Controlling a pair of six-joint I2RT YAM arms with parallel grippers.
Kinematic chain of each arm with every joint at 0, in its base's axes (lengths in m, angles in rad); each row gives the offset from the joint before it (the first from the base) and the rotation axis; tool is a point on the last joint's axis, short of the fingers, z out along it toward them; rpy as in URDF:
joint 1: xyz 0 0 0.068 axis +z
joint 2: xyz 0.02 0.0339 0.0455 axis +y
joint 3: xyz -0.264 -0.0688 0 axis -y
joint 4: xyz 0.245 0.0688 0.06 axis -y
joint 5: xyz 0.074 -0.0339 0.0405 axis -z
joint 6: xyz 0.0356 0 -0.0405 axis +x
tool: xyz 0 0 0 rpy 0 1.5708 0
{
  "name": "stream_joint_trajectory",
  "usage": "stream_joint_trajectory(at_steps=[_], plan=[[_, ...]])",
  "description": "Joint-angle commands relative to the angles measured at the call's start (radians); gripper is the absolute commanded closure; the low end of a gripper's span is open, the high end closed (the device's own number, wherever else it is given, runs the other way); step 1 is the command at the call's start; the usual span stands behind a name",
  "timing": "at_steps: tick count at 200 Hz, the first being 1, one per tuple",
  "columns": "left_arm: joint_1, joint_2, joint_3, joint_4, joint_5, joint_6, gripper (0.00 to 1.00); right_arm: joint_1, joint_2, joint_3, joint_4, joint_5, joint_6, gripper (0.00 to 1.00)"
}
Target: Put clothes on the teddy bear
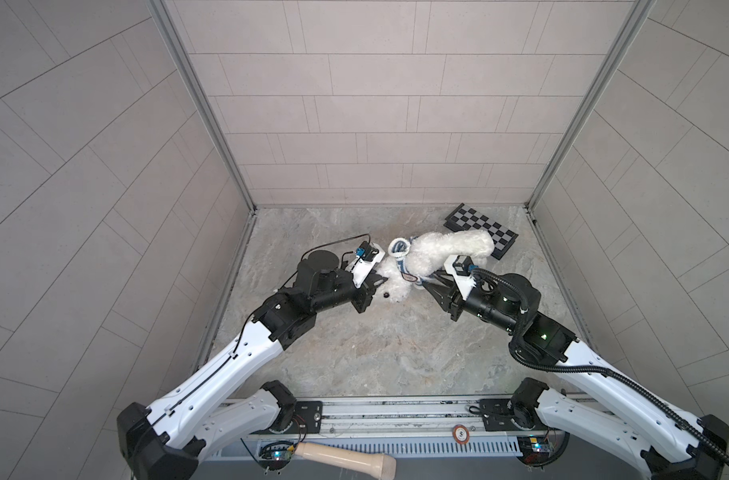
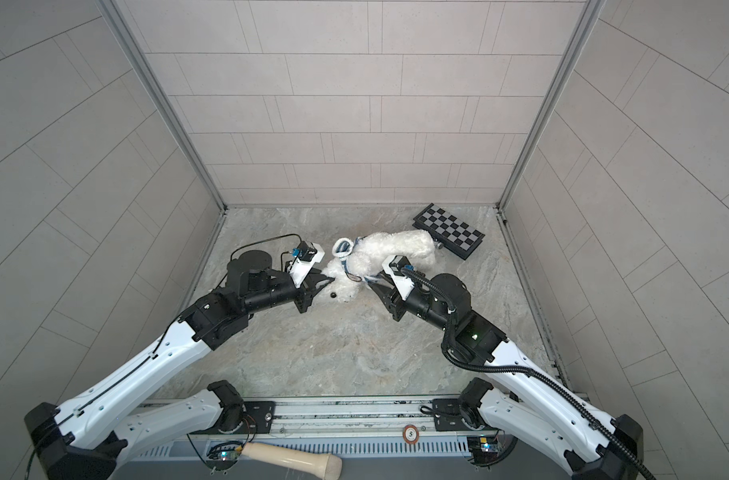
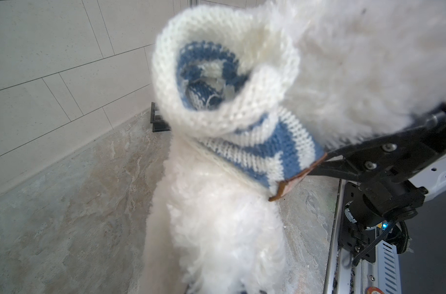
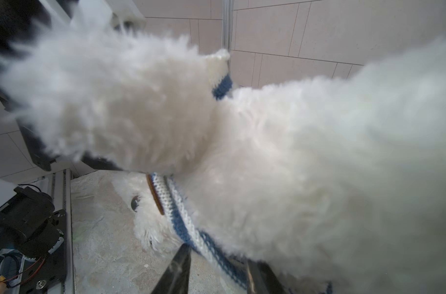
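The fluffy white teddy bear (image 1: 437,249) (image 2: 392,247) lies at mid-table with its head (image 1: 396,286) toward the left. A blue-and-white striped shirt (image 1: 400,266) (image 3: 267,142) is bunched round its neck, one knitted opening (image 3: 224,84) gaping free. My left gripper (image 1: 377,280) (image 2: 327,280) is shut on the fur at the bear's head; its jaws are buried in fluff in the left wrist view. My right gripper (image 1: 427,279) (image 4: 217,254) is open around the shirt's hem beside the brown badge (image 3: 293,183), with the striped band (image 4: 176,219) running between its fingers.
A black-and-white checkerboard (image 1: 481,228) (image 2: 448,228) lies at the back right, just behind the bear's legs. Tiled walls close in three sides. A metal rail (image 1: 387,415) runs along the front edge, with a cream cylinder (image 1: 346,459) lying below it.
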Motion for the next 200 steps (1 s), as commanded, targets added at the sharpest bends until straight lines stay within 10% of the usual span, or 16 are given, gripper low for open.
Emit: stream_joint_trajectory(at_steps=[1,75,200], plan=[[-0.007,-0.023,-0.001,0.043,0.018,-0.008,1.0,0.004,0.014,0.032,0.038,-0.016,-0.041,0.67],[-0.007,-0.002,0.016,0.009,-0.023,0.005,1.0,0.005,0.031,0.044,0.008,-0.112,-0.078,0.95],[-0.01,0.037,0.012,-0.068,-0.069,0.072,1.0,0.048,0.067,0.135,-0.081,-0.188,-0.115,1.0]])
